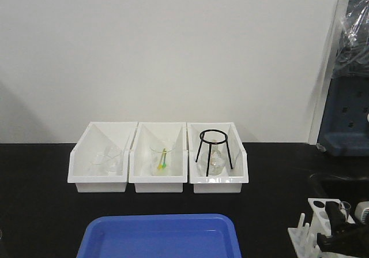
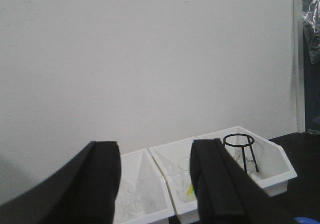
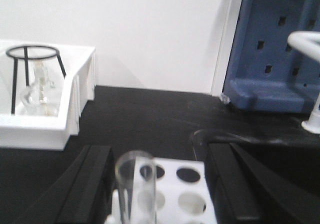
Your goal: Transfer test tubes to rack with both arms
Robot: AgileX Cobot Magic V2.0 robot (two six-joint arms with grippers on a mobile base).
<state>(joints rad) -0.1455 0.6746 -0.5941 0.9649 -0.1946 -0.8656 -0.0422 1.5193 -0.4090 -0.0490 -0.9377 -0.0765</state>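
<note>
Down at the lower right corner of the black table [image 1: 46,200], the white rack [image 1: 316,230] stands with upright pegs along its left side and round holes in its top plate. One clear test tube [image 3: 135,189] stands upright in the rack, seen close up in the right wrist view, its open rim between the two black fingers [image 3: 92,184] of the right gripper [image 3: 160,189]. Those fingers sit wide apart, one on each side of the rack's top plate; the tube is nearer the left-hand finger, and whether it touches that finger cannot be told. From the front view the right gripper is a dark mass over the rack, with the tube's rim just showing above it.

Farther out, the left gripper [image 2: 156,184] hangs high with its fingers spread and nothing between them. Beyond it lie three white bins [image 1: 158,160] in a row against the wall: glassware in the left and middle ones, a black wire tripod [image 1: 214,149] in the right one. A blue tray [image 1: 161,238] sits at the near edge of the table.
</note>
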